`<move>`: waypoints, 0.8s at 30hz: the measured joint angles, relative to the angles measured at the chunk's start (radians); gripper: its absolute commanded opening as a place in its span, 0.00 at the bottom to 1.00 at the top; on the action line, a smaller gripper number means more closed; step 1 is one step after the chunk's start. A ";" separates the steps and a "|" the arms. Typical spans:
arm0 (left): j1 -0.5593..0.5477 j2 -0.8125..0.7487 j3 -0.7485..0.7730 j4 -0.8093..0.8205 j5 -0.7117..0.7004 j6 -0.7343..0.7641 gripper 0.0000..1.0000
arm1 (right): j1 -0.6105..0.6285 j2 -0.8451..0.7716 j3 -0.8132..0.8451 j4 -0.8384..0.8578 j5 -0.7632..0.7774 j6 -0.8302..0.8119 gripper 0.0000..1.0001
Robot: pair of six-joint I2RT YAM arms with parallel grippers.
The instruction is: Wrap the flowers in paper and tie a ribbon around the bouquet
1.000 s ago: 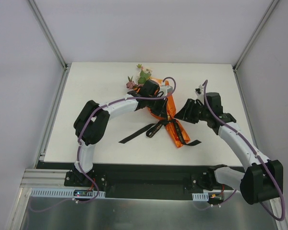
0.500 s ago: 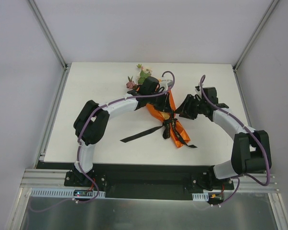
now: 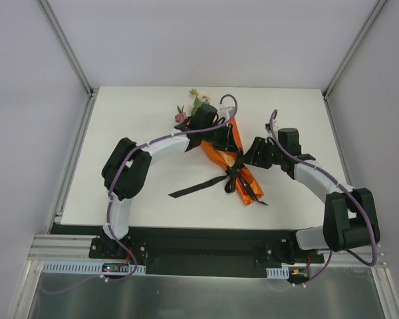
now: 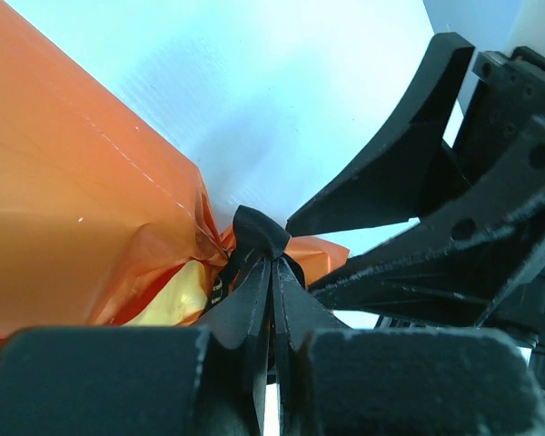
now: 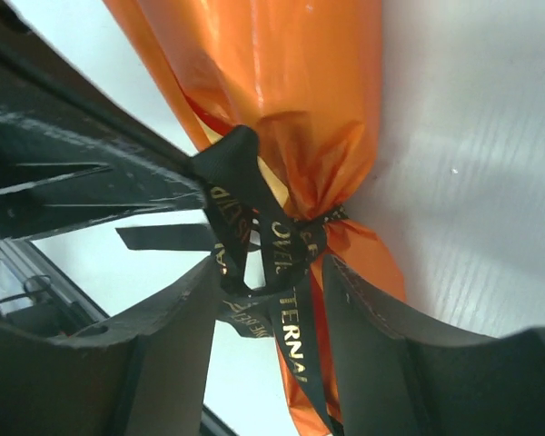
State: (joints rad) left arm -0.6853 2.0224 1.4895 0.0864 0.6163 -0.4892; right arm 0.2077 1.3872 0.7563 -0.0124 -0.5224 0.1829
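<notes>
My left claw (image 4: 271, 272) is pressed together, pinching a loop of the long black gold-lettered fabric ribbon (image 5: 254, 213). My right claw (image 5: 272, 272) stands part open just short of its knot, at the waist of the orange paper-cone bouquet (image 5: 300, 100). The bouquet lies diagonally on the table, with its tail toward my right arm.

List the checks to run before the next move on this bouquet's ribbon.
1. Left claw shut on the ribbon loop: ok.
2. Right claw open, jaws on either side of the ribbon strands: not yet.
3. Paper cinched in by the ribbon: ok.
4. Flowers showing past the paper's wide end: ok.
5. Ribbon pulled fully tight: cannot tell.
</notes>
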 measured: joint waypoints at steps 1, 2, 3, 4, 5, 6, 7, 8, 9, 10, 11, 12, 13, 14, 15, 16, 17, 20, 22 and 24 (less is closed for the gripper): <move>0.000 0.002 0.000 0.002 0.004 -0.003 0.00 | 0.006 -0.004 -0.001 0.004 0.003 -0.017 0.52; 0.002 0.003 0.000 0.003 0.005 -0.006 0.00 | 0.013 -0.005 -0.001 0.014 0.006 -0.037 0.52; 0.003 0.005 0.000 0.004 0.008 -0.010 0.00 | 0.022 -0.005 -0.001 0.024 0.009 -0.055 0.52; 0.006 0.006 0.000 0.004 0.011 -0.015 0.00 | 0.031 -0.005 -0.001 0.031 0.012 -0.074 0.54; 0.006 0.007 0.000 0.005 0.013 -0.018 0.00 | 0.037 -0.005 -0.001 0.034 0.014 -0.088 0.54; 0.006 0.007 0.000 0.005 0.013 -0.021 0.00 | 0.045 -0.005 -0.001 0.037 0.019 -0.098 0.54; 0.006 0.008 0.000 0.005 0.015 -0.022 0.00 | 0.056 -0.005 -0.001 0.042 0.026 -0.111 0.55; 0.006 0.009 0.000 0.006 0.020 -0.024 0.00 | 0.064 -0.005 0.000 0.045 0.032 -0.121 0.56; 0.006 0.011 0.000 0.006 0.025 -0.025 0.00 | 0.077 -0.004 0.003 0.046 0.042 -0.137 0.56; 0.006 0.014 0.000 0.006 0.030 -0.025 0.00 | 0.084 -0.003 0.005 0.047 0.048 -0.146 0.56; 0.006 0.017 0.000 0.006 0.032 -0.025 0.00 | 0.093 0.000 0.010 0.047 0.058 -0.156 0.56; 0.006 0.021 0.000 0.006 0.035 -0.026 0.00 | 0.102 0.005 0.016 0.047 0.067 -0.165 0.56; 0.006 0.025 0.000 0.005 0.036 -0.027 0.00 | 0.109 0.011 0.023 0.048 0.074 -0.172 0.53; 0.006 0.029 0.000 0.006 0.039 -0.027 0.00 | 0.115 0.018 0.031 0.048 0.083 -0.178 0.52; 0.006 0.033 0.000 0.006 0.039 -0.027 0.00 | 0.121 0.024 0.037 0.048 0.092 -0.182 0.50; 0.006 0.035 0.000 0.006 0.040 -0.027 0.00 | 0.127 0.032 0.044 0.048 0.106 -0.185 0.45; 0.006 0.037 0.000 0.005 0.040 -0.027 0.00 | 0.135 0.039 0.050 0.048 0.125 -0.187 0.42; 0.007 0.038 0.000 0.005 0.039 -0.027 0.00 | 0.160 0.045 0.058 0.045 0.173 -0.188 0.39; 0.007 0.038 0.000 0.005 0.039 -0.027 0.00 | 0.169 0.047 0.059 0.041 0.201 -0.186 0.49; 0.007 0.038 0.000 0.003 0.039 -0.026 0.00 | 0.170 0.047 0.059 0.033 0.225 -0.187 0.52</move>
State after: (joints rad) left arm -0.6785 2.0605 1.4895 0.0898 0.6548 -0.5156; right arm 0.3779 1.4338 0.8154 0.0204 -0.2977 -0.0036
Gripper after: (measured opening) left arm 0.003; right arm 0.474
